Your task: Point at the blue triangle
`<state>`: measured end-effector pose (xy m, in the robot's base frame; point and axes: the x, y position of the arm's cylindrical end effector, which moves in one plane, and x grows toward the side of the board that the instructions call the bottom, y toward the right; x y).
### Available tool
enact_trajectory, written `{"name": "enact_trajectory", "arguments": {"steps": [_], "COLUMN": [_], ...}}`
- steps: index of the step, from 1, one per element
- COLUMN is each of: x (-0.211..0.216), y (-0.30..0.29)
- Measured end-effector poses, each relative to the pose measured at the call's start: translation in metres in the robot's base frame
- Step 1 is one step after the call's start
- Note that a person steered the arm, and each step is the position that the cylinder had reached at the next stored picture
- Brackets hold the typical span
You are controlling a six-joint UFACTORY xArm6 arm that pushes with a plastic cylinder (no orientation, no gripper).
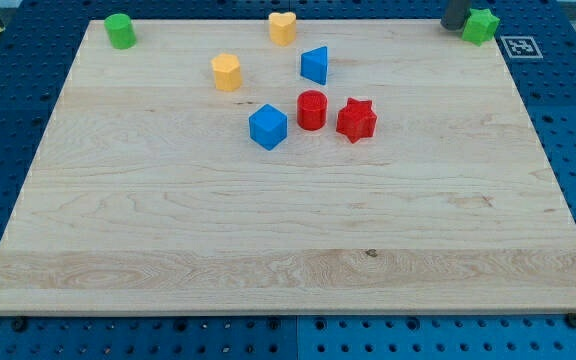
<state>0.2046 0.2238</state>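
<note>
tip (454,26) sits beside green block (482,25), well apart from blue triangle (315,65).

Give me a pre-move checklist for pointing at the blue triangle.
1. Target found: blue triangle upright on the board, upper middle. ok
2. Not confused with the blue cube, lower and to the view's left. ok
3. My tip located: dark shape at the view's top right, beside the green block; its very end is hard to make out. cannot tell
4. Path leftward along the top edge free of blocks. ok
5. Neighbours to avoid: red cylinder and red star below the target, yellow heart above left. ok
</note>
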Motion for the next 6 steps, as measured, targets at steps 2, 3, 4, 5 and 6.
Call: {"name": "enact_trajectory", "arguments": {"steps": [2,3,4,5,6], "x": [0.005,0.028,0.048,0.061,0.08], "y": [-0.127,-0.15,-0.182,-0.207,-0.209]}}
